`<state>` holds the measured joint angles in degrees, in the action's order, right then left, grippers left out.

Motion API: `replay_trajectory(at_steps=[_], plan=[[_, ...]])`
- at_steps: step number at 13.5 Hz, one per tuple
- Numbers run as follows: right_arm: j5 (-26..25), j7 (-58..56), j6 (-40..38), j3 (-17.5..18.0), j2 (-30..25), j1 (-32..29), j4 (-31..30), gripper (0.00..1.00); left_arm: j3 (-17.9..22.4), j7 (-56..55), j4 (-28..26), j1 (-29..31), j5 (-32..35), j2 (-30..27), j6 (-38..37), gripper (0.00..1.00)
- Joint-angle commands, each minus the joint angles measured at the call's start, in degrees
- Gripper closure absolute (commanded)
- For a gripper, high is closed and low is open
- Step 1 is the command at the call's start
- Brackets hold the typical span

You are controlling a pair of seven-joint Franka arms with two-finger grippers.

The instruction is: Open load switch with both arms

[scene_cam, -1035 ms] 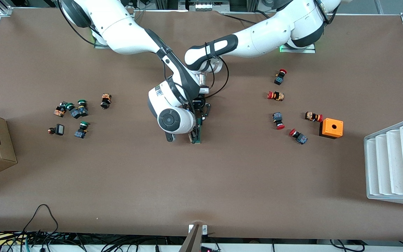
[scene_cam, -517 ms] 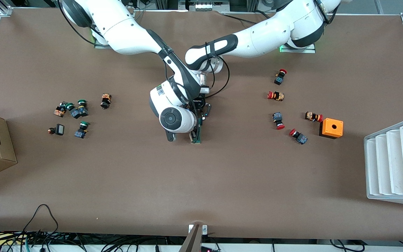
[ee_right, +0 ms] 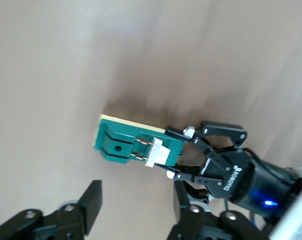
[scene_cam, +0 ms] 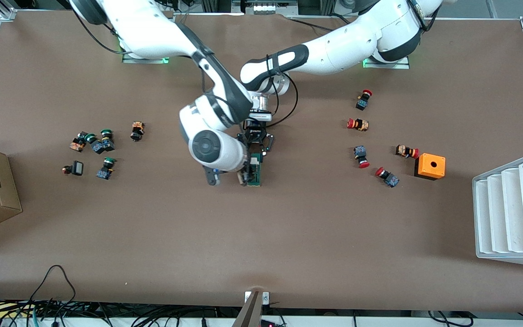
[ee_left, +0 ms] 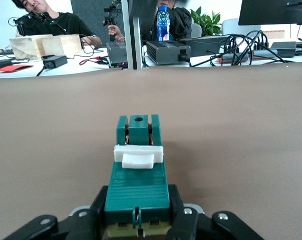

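Load switch (scene_cam: pixel 255 171), a narrow dark-green ribbed block with a white crosspiece, lies mid-table on the matte brown table (scene_cam: pixel 288 236). Left hand (scene_cam: pixel 255 146) pinches its end farther from the front camera. Right hand (scene_cam: pixel 227 178), fingers spread, hangs just beside it. Red-capped buttons (scene_cam: pixel 361 156) and an orange box (scene_cam: pixel 430 166) lie toward the left arm's end; green-capped buttons (scene_cam: pixel 100 143) toward the right arm's.

The load switch (scene_cam: pixel 255 170) at mid-table is hemmed in by the left end effector (scene_cam: pixel 256 152) clamped on its end farther from the camera and the right end effector (scene_cam: pixel 228 177), fingers apart, beside it. The table (scene_cam: pixel 261 236) nearer the camera lies bare. Red push buttons (scene_cam: pixel 361 156) and the orange box (scene_cam: pixel 430 166) crowd the left arm's end, green push buttons (scene_cam: pixel 100 145) the right arm's end.
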<state>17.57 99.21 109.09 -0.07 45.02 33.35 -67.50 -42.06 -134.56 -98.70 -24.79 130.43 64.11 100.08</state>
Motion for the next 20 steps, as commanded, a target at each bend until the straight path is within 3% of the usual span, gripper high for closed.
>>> replay_trajectory(at_steps=[1,2,3,8,15,18,20], plan=[[-0.61,-10.30,-5.27,0.77,-6.07,-4.15,-2.99,0.06,1.72,0.09,3.51,0.53,1.93,3.57,3.02,0.99],[-0.78,-15.39,-7.55,0.86,-7.65,-4.86,-3.60,0.04,1.63,0.09,3.51,0.53,1.93,3.57,3.02,0.81],[-0.87,-19.71,-8.45,0.86,-9.58,-6.44,-4.74,0.02,1.37,0.09,3.42,0.79,1.84,3.22,3.02,0.01],[-1.31,-42.47,-8.63,0.86,-21.01,-13.38,-14.93,0.01,-1.87,1.92,2.46,2.11,-2.19,-0.38,2.66,0.00],[-6.05,-76.83,-12.32,0.94,-36.83,-23.58,-27.76,0.01,-7.85,9.13,0.70,3.07,-16.16,-7.84,1.70,0.00],[-10.62,-90.19,-14.26,0.94,-41.23,-27.88,-30.40,0.01,-12.23,17.45,1.31,5.61,-26.94,-12.76,1.78,0.00],[-10.80,-97.77,-13.73,0.86,-42.64,-30.96,-31.55,0.01,-16.10,25.89,3.41,8.95,-35.73,-15.41,2.22,0.00]])
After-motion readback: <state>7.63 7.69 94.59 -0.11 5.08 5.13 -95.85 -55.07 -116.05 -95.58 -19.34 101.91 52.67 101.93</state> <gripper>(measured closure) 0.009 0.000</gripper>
